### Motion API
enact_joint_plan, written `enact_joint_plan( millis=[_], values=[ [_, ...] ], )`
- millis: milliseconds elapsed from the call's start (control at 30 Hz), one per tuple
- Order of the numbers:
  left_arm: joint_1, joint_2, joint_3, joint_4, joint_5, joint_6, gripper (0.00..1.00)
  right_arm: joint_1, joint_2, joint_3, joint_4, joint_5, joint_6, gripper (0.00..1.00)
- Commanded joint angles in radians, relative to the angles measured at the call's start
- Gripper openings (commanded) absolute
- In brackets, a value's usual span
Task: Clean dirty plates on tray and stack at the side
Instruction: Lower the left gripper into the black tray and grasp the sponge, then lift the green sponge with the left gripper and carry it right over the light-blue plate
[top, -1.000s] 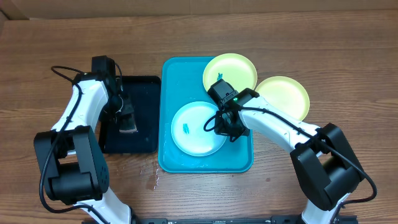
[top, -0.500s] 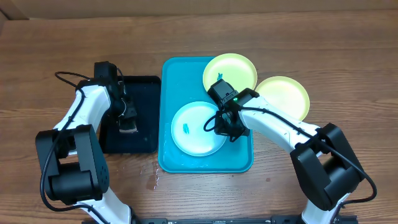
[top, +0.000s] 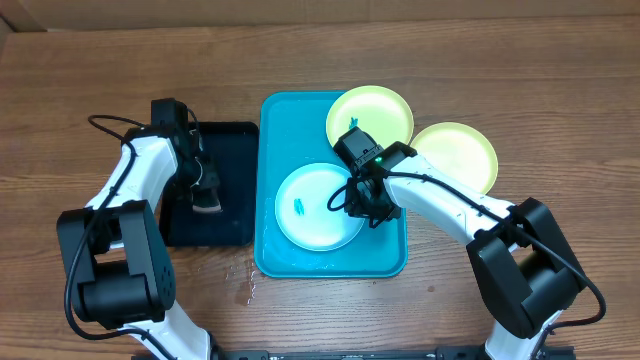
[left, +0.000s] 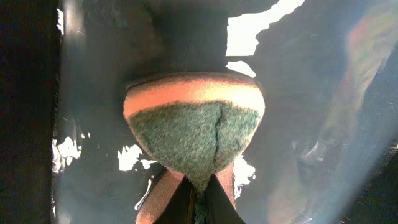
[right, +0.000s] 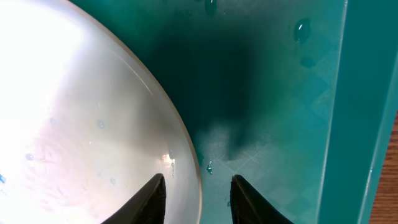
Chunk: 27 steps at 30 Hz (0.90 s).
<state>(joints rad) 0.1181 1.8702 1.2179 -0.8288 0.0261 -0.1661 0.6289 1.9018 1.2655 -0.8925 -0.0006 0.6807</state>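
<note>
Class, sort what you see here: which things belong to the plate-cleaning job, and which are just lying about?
Belong to the job:
turquoise tray
light blue plate
yellow-green plate on tray corner
yellow-green plate beside tray
sponge, pinched in the left gripper
black tray

Just lying about:
spilled water drops

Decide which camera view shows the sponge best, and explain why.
The left wrist view: the sponge sits large and central, green scouring face and orange layer clear, pinched in the left claw. Overhead shows it only as a small pale patch over the black tray. The right wrist view does not show it.
</note>
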Motion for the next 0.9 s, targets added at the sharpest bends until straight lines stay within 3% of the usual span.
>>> enact_joint_plan(
  millis=[0, 167, 433, 667, 767, 867],
  values=[
    [-0.001, -0.068, 0.081, -0.006, 0.018, 0.058, 0.04, -0.002, -0.016, -0.004, 0.002, -0.001, 0.004, 0.36],
    [-0.002, -0.159, 0.098, 0.003, 0.016, 0.078, 0.04, -0.002, -0.016, -0.004, 0.003, -0.001, 0.004, 0.36],
    [-0.002, -0.131, 0.047, 0.032, 0.016, 0.085, 0.04, -0.002, -0.014, -0.004, 0.019, 0.000, 0.004, 0.36],
    [-0.003, -0.094, 0.015, 0.064, 0.020, 0.085, 0.04, -0.002, -0.014, -0.004, 0.018, 0.000, 0.004, 0.18],
    [-0.004, -0.079, 0.013, 0.072, 0.027, 0.103, 0.04, -0.002, -0.014, -0.004, 0.018, 0.000, 0.004, 0.04],
    [-0.006, -0.077, 0.014, 0.094, 0.102, 0.161, 0.04, -0.002, -0.014, -0.004, 0.025, -0.001, 0.005, 0.04]
  ],
)
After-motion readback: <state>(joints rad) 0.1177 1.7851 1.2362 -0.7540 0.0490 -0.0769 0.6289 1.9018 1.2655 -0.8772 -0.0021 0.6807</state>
